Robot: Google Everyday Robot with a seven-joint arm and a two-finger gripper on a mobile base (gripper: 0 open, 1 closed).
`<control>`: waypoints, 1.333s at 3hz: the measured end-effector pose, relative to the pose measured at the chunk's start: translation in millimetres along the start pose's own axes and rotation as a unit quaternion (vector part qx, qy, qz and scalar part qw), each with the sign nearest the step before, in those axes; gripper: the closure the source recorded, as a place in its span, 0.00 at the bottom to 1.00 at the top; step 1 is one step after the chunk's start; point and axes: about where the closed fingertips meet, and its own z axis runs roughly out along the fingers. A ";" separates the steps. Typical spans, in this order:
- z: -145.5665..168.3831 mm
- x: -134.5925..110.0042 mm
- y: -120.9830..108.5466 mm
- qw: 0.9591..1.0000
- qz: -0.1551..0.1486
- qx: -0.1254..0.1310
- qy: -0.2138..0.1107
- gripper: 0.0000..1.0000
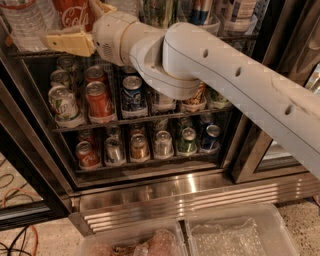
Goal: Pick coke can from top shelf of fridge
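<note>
The coke can (74,13), red with white script, stands on the top shelf (30,50) of the fridge (150,192), at the upper left and cut off by the top edge. My gripper (85,25), with yellow tips on a white wrist, is right at the can, with one part low in front of it and one part to its right. The white arm (235,85) reaches in from the right and hides much of the top shelf.
A clear water bottle (25,22) stands left of the coke can. The two lower racks hold several cans, among them a red-orange can (99,100) and a blue can (133,95). Clear plastic bins (240,230) sit on the floor in front. Cables (20,200) lie at the lower left.
</note>
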 end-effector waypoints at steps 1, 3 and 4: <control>13.6 2.6 7.3 1.000 0.006 -0.012 0.002 0.17; 18.7 5.3 10.2 1.000 0.009 -0.020 0.006 0.63; 16.5 3.7 8.2 1.000 0.009 -0.020 0.006 0.86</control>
